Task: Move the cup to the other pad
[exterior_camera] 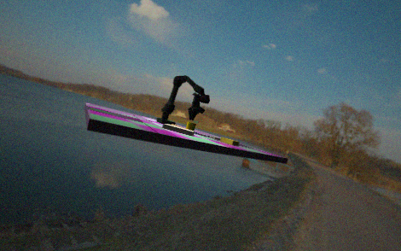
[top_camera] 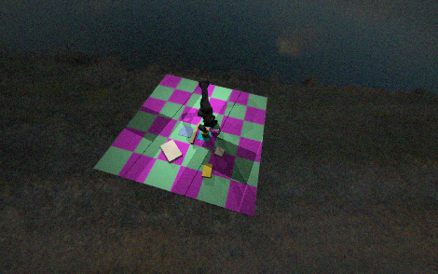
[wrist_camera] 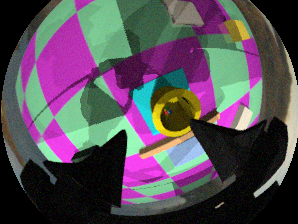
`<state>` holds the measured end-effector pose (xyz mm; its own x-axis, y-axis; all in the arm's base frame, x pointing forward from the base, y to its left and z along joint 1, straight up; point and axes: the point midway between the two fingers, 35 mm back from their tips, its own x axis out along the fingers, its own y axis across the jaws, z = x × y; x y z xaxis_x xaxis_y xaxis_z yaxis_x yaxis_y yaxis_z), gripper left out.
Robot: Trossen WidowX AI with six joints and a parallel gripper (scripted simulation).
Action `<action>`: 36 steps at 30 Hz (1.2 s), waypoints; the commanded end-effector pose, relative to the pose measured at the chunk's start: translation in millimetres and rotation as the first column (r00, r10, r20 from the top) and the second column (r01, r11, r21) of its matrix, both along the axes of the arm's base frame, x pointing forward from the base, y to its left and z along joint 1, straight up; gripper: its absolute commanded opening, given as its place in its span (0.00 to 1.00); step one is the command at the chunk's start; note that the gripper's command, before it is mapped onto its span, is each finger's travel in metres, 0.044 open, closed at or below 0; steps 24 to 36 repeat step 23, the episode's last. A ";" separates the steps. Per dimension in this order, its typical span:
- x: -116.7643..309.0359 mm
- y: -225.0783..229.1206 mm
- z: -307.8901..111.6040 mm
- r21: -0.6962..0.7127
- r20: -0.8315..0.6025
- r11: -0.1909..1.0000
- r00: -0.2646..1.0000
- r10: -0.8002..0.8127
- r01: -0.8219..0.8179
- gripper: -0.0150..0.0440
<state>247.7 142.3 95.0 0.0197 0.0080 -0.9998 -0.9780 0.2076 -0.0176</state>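
Note:
The yellow cup (top_camera: 205, 133) (exterior_camera: 190, 125) (wrist_camera: 157, 117) stands upright on the teal pad (top_camera: 200, 138) (wrist_camera: 143, 102). Small red and blue marbles (wrist_camera: 168, 112) show inside it in the wrist view; how many there are cannot be told. The other pad, pale blue (top_camera: 185, 131) (wrist_camera: 186, 154), bears nothing and lies past the orange bar. My gripper (top_camera: 209, 128) (exterior_camera: 192, 119) (wrist_camera: 159, 127) is open and empty, just above the cup, with its fingers spread wide and the right one's tip overlapping the cup's rim in the wrist view.
An orange bar (top_camera: 194, 135) (wrist_camera: 165, 144) lies between the two pads. A flat cream block (top_camera: 171, 151) (wrist_camera: 242, 117), a small grey block (top_camera: 219, 151) (wrist_camera: 185, 12) and a yellow block (top_camera: 207, 171) (exterior_camera: 229, 141) (wrist_camera: 236, 30) lie on the checkered table top.

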 end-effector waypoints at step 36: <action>-2.5 0.0 58.6 0.002 0.005 1.000 1.000 0.000 0.000 1.00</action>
